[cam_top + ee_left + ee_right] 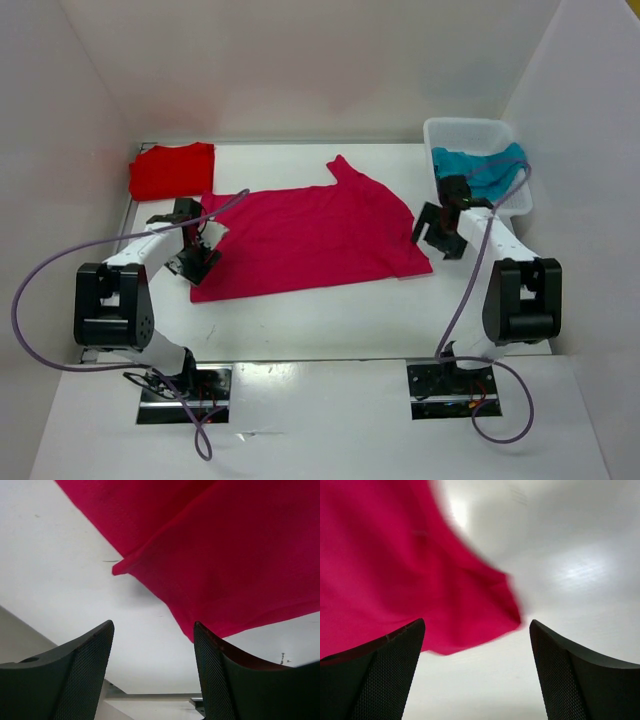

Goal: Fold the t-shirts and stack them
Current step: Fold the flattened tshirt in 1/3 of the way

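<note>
Crimson-pink shirt [315, 240] is spread flat mid-tabletop [330, 320], left gripper [204, 254] and right gripper [434, 234] at its side edges, both wide apart, gripping nothing.

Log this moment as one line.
left pincer: open, empty | right pincer: open, empty | crimson-pink shirt: spread between pincers | red shirt: folded, far left | teal shirt: in basket

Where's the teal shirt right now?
In the top view, the teal shirt lies in the white basket at the far right, just beyond the right arm.
</note>
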